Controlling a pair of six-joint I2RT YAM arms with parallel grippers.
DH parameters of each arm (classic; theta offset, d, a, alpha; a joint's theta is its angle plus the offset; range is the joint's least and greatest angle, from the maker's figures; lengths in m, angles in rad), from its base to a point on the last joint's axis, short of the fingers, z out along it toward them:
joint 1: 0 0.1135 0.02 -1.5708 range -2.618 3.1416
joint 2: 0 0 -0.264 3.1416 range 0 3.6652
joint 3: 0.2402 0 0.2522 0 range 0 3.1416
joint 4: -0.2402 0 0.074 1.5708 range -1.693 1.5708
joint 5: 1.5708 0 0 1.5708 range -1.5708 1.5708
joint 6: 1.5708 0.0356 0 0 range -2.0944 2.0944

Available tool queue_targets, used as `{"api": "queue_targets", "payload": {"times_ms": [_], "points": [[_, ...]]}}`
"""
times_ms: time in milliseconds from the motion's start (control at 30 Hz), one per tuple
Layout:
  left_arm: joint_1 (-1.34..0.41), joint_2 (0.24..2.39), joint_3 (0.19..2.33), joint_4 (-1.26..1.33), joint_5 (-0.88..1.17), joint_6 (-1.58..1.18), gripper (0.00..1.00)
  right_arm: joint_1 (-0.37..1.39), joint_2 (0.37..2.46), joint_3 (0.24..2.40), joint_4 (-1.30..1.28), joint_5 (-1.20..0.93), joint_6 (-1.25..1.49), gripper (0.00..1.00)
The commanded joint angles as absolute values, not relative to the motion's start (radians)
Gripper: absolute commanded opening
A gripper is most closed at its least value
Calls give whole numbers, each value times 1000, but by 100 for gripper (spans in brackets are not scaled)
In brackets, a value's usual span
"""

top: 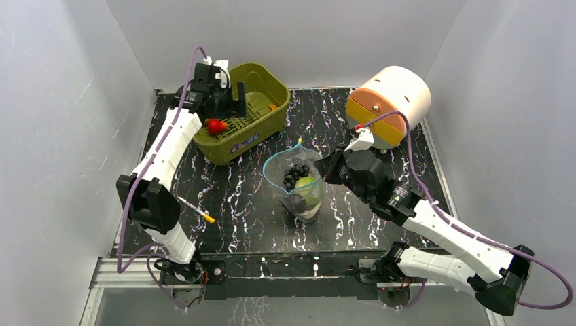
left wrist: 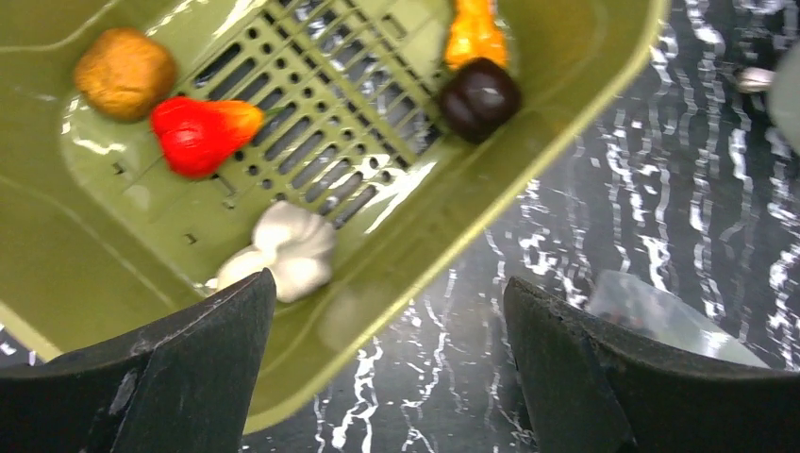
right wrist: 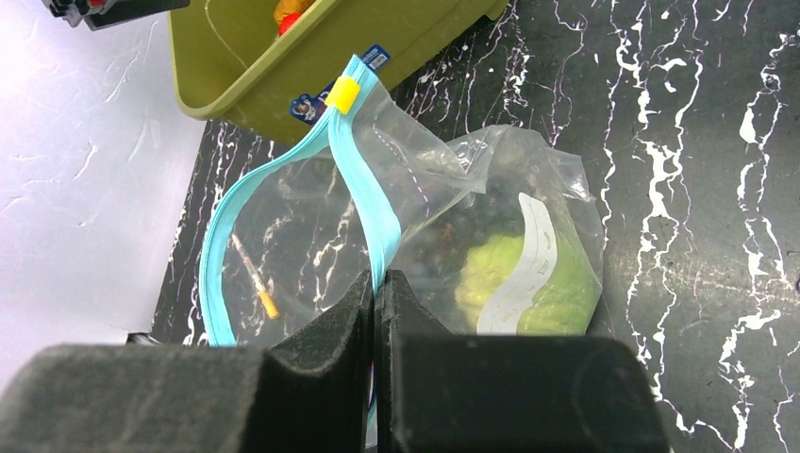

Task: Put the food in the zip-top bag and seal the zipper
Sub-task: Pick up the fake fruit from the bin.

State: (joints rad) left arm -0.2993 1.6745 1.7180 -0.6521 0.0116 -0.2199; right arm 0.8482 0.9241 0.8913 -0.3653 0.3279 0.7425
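pinching zipper (right wrist: 363,189) between right fingers (right wrist: 321,363); white piece (left wrist: 288,250) beside spread left fingers (left wrist: 189,377)

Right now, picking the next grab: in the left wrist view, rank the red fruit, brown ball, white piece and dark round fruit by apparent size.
1. white piece, though nearest the camera, so unsure.
2. red fruit.
3. brown ball.
4. dark round fruit.

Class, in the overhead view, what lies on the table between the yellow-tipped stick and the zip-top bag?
Nothing but bare black marbled tabletop lies between the yellow-tipped stick and the zip-top bag. The top external view shows this.
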Motion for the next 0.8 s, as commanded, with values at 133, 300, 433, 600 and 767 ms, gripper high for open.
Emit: {"api": "queue_targets", "payload": {"times_ms": [133, 300, 433, 600, 767], "points": [[-223, 1739, 1784, -700, -69, -138, 90, 845, 895, 915, -335, 347, 758, 0], [-183, 1792, 1822, -711, -114, -126, 88, 845, 907, 927, -329, 349, 724, 0], [-146, 1813, 1834, -704, -143, -126, 85, 846, 918, 928, -304, 332, 711, 0], [-102, 1858, 1844, -672, -210, -126, 82, 845, 926, 900, -260, 285, 683, 0], [-91, 1932, 1918, -669, -228, -97, 78, 845, 932, 900, -269, 250, 656, 0]]}}
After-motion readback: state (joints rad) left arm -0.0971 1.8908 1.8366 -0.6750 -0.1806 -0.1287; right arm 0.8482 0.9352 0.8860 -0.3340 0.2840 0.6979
